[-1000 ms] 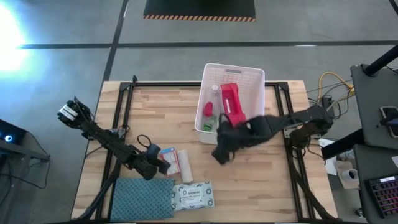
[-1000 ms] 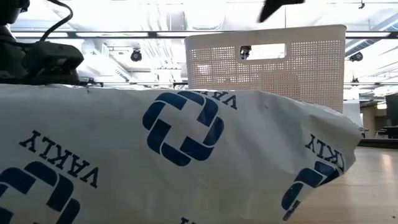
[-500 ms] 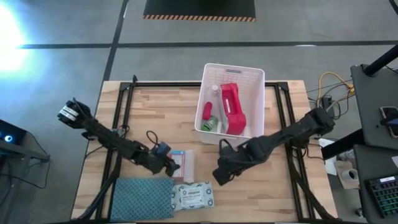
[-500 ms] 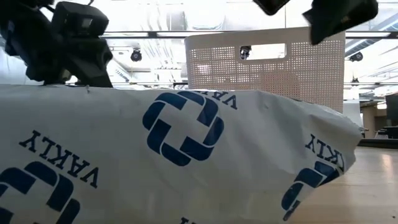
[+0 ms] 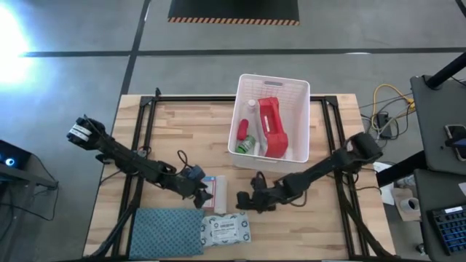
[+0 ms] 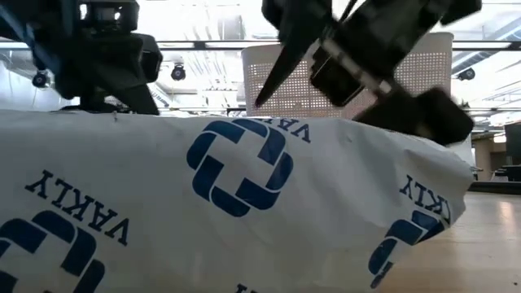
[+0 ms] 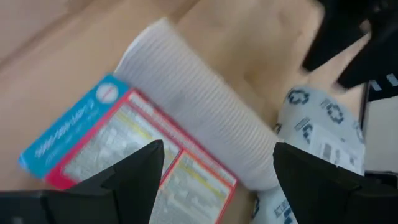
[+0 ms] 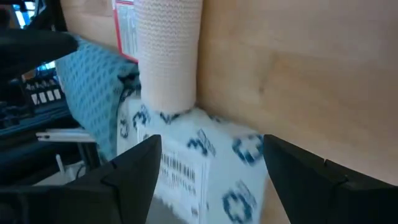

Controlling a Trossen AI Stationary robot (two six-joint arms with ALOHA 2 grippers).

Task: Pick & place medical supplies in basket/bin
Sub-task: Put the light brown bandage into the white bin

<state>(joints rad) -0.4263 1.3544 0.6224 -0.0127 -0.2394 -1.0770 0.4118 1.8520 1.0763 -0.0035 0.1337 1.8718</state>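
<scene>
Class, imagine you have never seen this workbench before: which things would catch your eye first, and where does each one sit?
The white bin at the table's far edge stands out, with a bright red pouch lying inside it. Near the front edge, the left gripper and right gripper close in, both open, on a white roll lying beside a small box, with a wipes packet and a blue-grey cloth just in front.

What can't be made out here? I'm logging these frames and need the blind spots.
- Low view: the wipes packet fills the picture, hiding most of the table; of the bin, only the top shows.
- High view: the small bottles in the bin are too small to read.
- Left wrist view: the box print is blurred.
</scene>
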